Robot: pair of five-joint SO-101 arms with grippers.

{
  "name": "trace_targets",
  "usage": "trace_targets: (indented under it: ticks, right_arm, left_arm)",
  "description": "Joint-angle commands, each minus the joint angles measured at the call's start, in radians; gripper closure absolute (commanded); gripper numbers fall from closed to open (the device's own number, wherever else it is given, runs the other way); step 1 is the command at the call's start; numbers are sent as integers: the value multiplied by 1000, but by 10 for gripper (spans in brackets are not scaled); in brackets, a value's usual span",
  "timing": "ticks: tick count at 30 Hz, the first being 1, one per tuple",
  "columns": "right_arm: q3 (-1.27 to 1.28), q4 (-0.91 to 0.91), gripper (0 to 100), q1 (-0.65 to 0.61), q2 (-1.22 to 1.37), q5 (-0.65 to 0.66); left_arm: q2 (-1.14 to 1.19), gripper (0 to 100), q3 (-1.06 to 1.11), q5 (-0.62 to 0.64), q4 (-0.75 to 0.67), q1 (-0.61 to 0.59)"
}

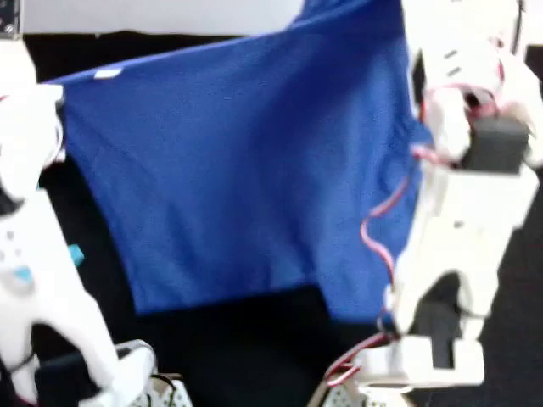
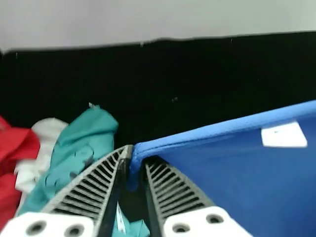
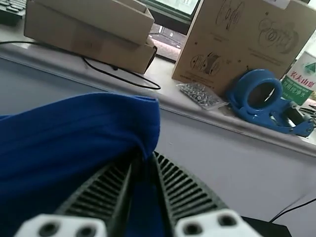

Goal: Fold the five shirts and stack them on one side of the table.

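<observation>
A blue shirt [image 1: 246,170] hangs stretched above the black table between the two arms. My left gripper [image 2: 133,165] is shut on the shirt's hemmed edge [image 2: 207,131] near a white label [image 2: 283,134]. My right gripper [image 3: 145,163] is shut on a bunched corner of the blue shirt [image 3: 74,143], held high above the table. In the high view the left arm [image 1: 30,212] stands at the left and the right arm [image 1: 462,212] at the right, with the cloth spread between them. A teal shirt [image 2: 74,153], a white one [image 2: 42,143] and a red one [image 2: 12,163] lie heaped on the table.
The black table [image 1: 254,339] shows bare below the hanging shirt. Beyond the table's far edge is a pale shelf with cardboard boxes [image 3: 94,29], a blue tape dispenser [image 3: 266,101] and a black cable [image 3: 118,74].
</observation>
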Motion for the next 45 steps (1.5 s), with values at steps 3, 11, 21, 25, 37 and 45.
trace_targets:
  ticks: [3, 11, 21, 25, 37, 45]
  right_arm:
    - [1, -174, 993, -5, 125, 12]
    - [8, -171, 993, -47, 255, 12]
    - [7, -202, 993, -65, 475, 12]
    - [5, -199, 993, -65, 467, 12]
    - [-308, 133, 993, -70, 159, 6]
    - [-464, 277, 993, -71, -22, 6]
  left_arm:
    - [209, 992, -151, 2, -75, 18]
    - [461, 992, -326, 0, -54, 16]
    - [704, 992, -403, 2, -46, 22]
    - [713, 992, -403, 2, -46, 10]
    - [447, 992, -750, 3, 385, -82]
    - [137, 992, -777, 3, 417, -226]
